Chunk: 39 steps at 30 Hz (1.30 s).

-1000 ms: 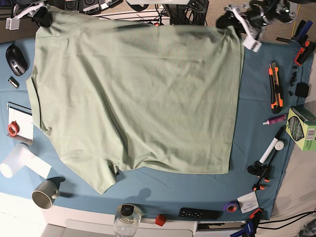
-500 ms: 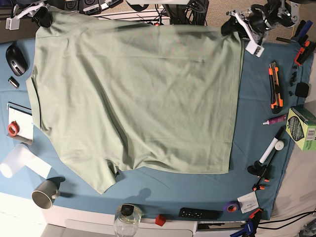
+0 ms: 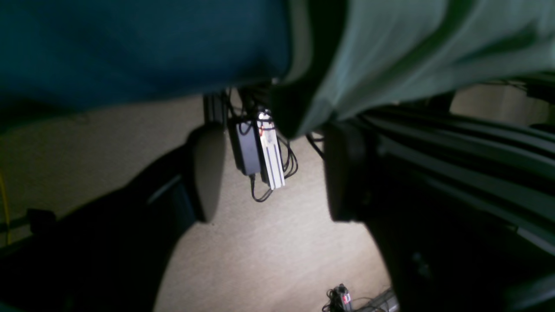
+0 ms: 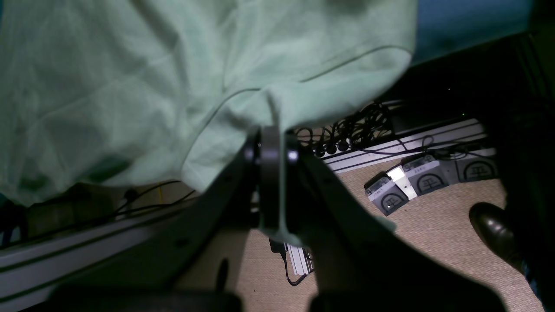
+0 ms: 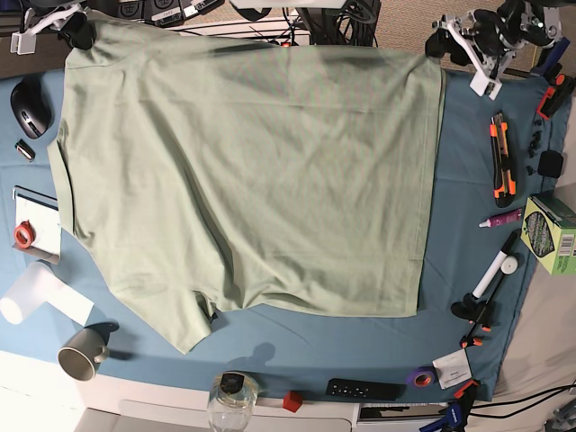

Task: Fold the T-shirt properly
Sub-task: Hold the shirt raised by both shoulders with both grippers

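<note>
My right gripper [image 4: 271, 149] is clamped on a fold of the T-shirt [image 5: 243, 171] at its eleven o'clock corner, the cloth pinched between my fingers and hanging over the table edge. The shirt lies spread flat across the teal table cloth [image 5: 468, 225], covering most of it. My left gripper [image 5: 481, 45] sits at one o'clock, off the shirt's corner, jaws apart and empty.

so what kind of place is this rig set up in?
Looks like a robotics lab or workshop bench, not a home. The T-shirt lies on a teal cloth ringed with clamps and a utility knife, and the right wrist view shows foot pedals and cabling on the floor.
</note>
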{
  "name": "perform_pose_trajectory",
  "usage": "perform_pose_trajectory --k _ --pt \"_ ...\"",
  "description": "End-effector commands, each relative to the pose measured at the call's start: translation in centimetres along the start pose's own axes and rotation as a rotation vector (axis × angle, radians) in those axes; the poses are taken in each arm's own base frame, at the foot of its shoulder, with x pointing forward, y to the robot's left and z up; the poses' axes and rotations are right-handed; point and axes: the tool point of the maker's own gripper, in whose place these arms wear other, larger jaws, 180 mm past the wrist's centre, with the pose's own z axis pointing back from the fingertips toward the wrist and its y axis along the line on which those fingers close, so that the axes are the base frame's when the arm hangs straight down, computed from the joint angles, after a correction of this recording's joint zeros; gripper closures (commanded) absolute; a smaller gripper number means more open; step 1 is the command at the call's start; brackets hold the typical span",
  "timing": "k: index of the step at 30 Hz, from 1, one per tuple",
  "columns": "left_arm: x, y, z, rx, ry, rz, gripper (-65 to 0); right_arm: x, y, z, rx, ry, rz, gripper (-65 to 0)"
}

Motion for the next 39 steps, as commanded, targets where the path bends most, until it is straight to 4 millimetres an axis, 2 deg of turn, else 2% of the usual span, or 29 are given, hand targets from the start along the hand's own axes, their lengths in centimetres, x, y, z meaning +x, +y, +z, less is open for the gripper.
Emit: perform_pose_trajectory --k 1,5,22,29,34,39 --pt "0.6 0.1 0.5 -0.001 -0.019 -0.013 -38.6 1.0 0.0 0.5 0.000 -0.029 0.017 0.0" --pt "1.3 0.1 0.5 -0.003 -0.057 -0.013 -41.3 1.0 0.0 0.5 0.000 -0.029 0.017 0.0" --pt "3.0 -1.5 0.1 -0.084 -0.115 0.030 -41.3 1.0 0.0 0.5 0.000 -0.030 0.017 0.0" --pt "3.1 -2.7 0.2 -0.149 -0.119 0.008 -41.2 1.1 0.0 0.5 0.000 -0.030 0.017 0.0" --pt "3.1 -2.8 0.2 -0.150 -0.120 0.009 -40.9 1.1 0.0 0.5 0.000 -0.030 0.017 0.0" --pt "3.1 -2.7 0.2 -0.150 -0.120 0.010 -29.9 1.1 0.0 0.5 0.000 -0.030 0.017 0.0"
